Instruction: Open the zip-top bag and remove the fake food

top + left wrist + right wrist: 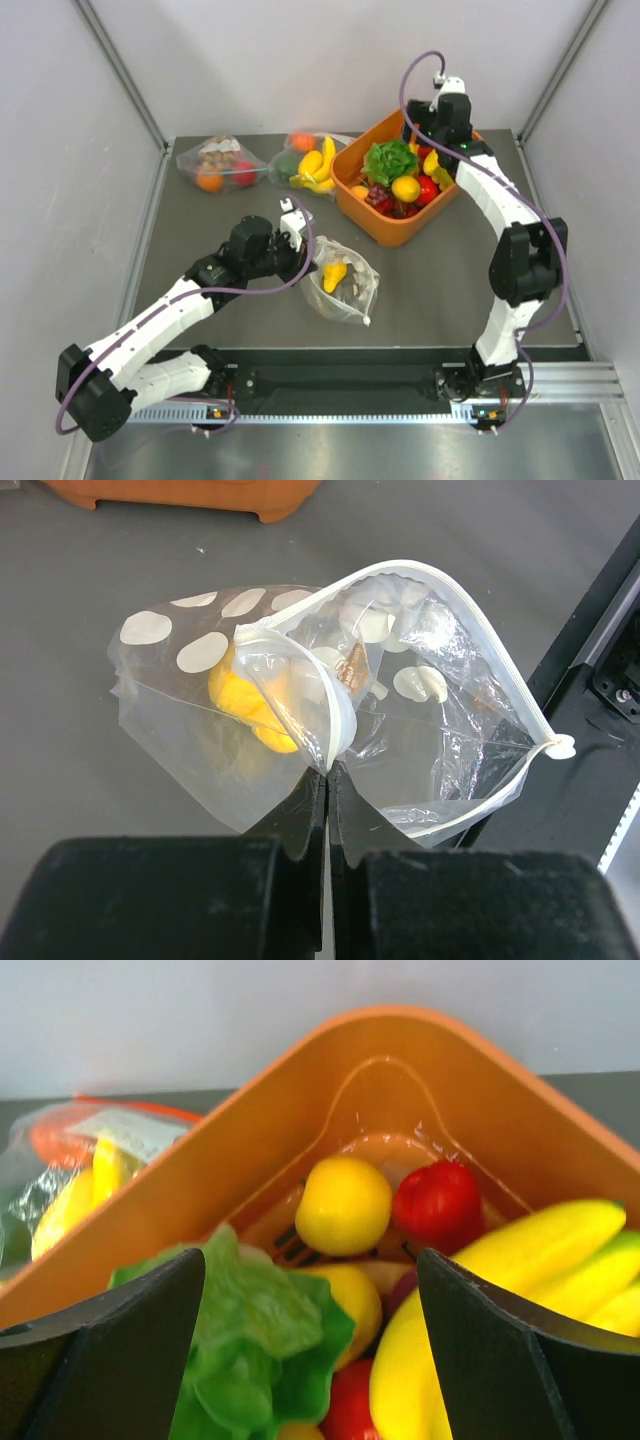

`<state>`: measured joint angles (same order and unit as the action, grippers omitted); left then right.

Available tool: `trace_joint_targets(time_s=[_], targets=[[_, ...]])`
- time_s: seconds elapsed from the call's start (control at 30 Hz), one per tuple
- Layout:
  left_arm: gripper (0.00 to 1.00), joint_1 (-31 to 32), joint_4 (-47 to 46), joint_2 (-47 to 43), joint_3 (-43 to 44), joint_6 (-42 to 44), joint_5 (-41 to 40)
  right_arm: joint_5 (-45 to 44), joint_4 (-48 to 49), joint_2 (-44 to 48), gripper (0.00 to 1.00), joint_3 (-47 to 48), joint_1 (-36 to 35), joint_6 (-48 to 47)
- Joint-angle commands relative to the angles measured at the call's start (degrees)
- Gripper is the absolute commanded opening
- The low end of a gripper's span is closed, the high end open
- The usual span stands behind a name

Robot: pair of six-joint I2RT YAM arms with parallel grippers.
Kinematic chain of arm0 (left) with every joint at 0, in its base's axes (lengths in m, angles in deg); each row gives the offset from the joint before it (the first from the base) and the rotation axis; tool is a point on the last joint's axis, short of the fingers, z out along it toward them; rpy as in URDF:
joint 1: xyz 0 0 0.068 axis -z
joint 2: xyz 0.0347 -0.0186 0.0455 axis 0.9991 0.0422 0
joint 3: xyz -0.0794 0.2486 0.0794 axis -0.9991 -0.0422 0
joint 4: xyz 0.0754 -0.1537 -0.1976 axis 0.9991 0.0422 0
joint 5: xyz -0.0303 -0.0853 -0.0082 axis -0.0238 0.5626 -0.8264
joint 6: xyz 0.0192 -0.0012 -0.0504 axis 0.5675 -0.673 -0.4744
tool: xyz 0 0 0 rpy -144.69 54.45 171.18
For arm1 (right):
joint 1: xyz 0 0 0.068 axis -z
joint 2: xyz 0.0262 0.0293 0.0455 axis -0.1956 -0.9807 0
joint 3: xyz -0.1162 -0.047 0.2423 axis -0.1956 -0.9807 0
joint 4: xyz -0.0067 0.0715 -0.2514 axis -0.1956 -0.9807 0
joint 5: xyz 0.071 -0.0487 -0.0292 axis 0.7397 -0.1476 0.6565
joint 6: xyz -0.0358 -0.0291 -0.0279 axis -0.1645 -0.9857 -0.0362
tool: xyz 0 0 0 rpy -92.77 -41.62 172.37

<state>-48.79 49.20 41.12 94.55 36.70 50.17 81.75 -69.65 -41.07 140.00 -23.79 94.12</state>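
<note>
Top external view: the clear soft plastic zip-top bag with cream-white polka dots [347, 288] lies on the dark grey matte table [450, 290], near its front middle, well apart from the other bags. The left gripper [303, 255] touches its left edge. In the left wrist view that gripper [327, 780] has its black jaws pressed together on a fold of the crinkled film of the bag [420, 740]. The white zip track gapes in a wide loop, with a white slider [563, 746] at its right end. A glossy orange-yellow toy piece [250, 705] sits inside against the dotted wall.

Behind the bag stands a smooth orange plastic basket with rounded corners [362, 216], heaped with toys. The right gripper [441, 135] hangs over its far corner. In the right wrist view its fingers [310, 1270] are spread wide and hold nothing. Below them lie a ruffled green lettuce [250, 1340], a round yellow lemon [343, 1205], a shiny red round fruit [438, 1205] and curved yellow bananas [540, 1250]. Two plain clear bags of toy fruit [215, 163] [308, 160] lie at the table's back, left of the basket.
</note>
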Motion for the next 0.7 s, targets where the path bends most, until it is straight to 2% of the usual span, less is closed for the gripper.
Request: trace_joint_targets(time_s=[0.0,0.17,0.4,0.53,0.67], targets=[[0.00,-0.1,-2.2,-1.3,2.1,-0.1,0.5,2.5,6.6,10.8,0.86,-6.0,0.3,-1.7],[0.00,-0.2,-2.1,-1.3,2.0,0.2,0.2,7.5,8.0,25.0,0.85,-15.8,-2.4,-2.2],[0.00,-0.2,-2.0,-1.5,2.0,0.4,-0.3,9.9,6.1,45.2,0.84,-32.9,-12.8,0.5],[0.00,-0.2,-2.0,-1.9,1.9,0.4,-0.3,13.7,6.1,51.7,0.81,-40.6,-19.2,5.0],[0.00,-0.2,-2.0,-1.6,1.9,0.4,-0.3,17.2,5.9,53.4,0.76,-46.3,-25.4,7.8]])
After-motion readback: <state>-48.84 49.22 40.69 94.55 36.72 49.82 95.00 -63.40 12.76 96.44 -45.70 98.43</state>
